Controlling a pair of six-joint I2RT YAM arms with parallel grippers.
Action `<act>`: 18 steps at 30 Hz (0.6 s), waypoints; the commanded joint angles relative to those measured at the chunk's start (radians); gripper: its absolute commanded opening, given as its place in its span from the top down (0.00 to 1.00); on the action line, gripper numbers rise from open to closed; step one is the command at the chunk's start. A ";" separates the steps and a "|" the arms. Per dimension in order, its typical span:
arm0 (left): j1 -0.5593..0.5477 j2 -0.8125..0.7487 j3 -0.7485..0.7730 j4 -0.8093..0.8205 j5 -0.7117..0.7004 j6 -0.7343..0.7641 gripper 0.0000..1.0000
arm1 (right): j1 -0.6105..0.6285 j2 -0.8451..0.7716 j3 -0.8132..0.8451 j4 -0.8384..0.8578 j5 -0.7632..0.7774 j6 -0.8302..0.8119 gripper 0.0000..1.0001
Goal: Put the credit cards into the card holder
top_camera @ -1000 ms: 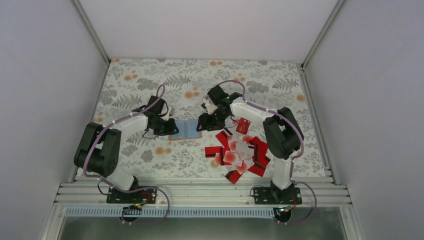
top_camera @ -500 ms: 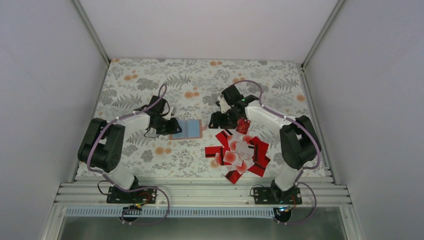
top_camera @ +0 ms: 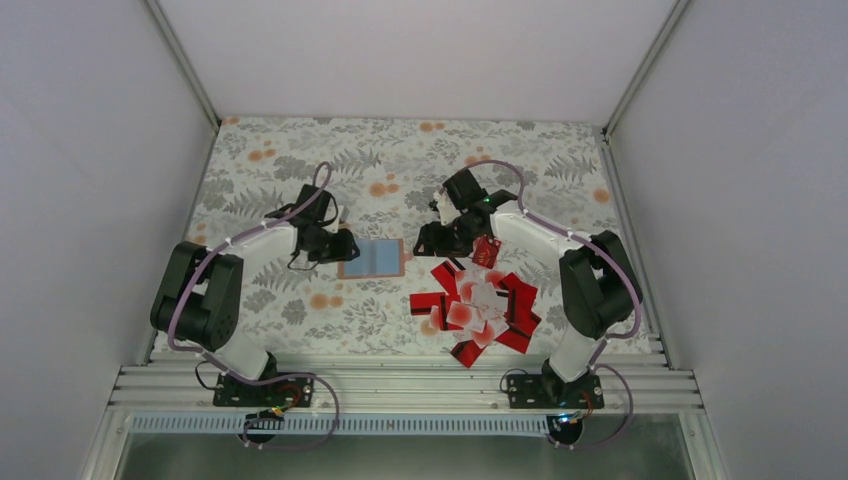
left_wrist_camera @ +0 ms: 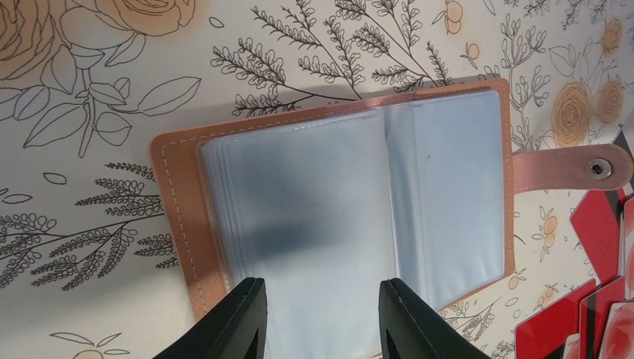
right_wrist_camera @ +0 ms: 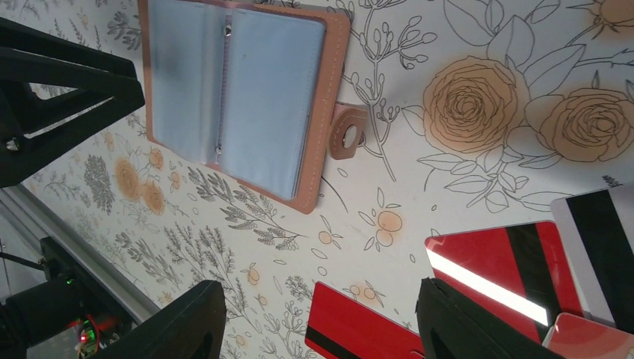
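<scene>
Black left gripper [left_wrist_camera: 320, 290] low over open card holder [left_wrist_camera: 441, 187]

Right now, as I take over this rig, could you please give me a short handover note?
Left gripper: open, empty, at one edge of the card holder.
Right gripper: open, empty, between holder and credit cards.
Holder lies open on the floral cloth; its sleeves look empty.
Cards sit piled right of the holder.
Done: holder opened. Left: every card.
</scene>
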 commanded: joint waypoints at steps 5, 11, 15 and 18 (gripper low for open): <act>-0.011 0.037 -0.007 0.033 0.021 -0.004 0.61 | -0.003 0.019 0.027 0.013 -0.029 -0.009 0.35; -0.018 0.057 0.000 0.029 0.002 -0.017 0.60 | -0.004 0.018 0.025 0.009 -0.028 -0.015 0.35; -0.021 0.053 0.006 0.013 -0.034 -0.024 0.58 | -0.003 0.024 0.015 0.016 -0.033 -0.016 0.35; -0.022 0.036 0.009 0.004 -0.050 -0.029 0.57 | -0.003 0.044 0.012 0.040 -0.053 -0.015 0.35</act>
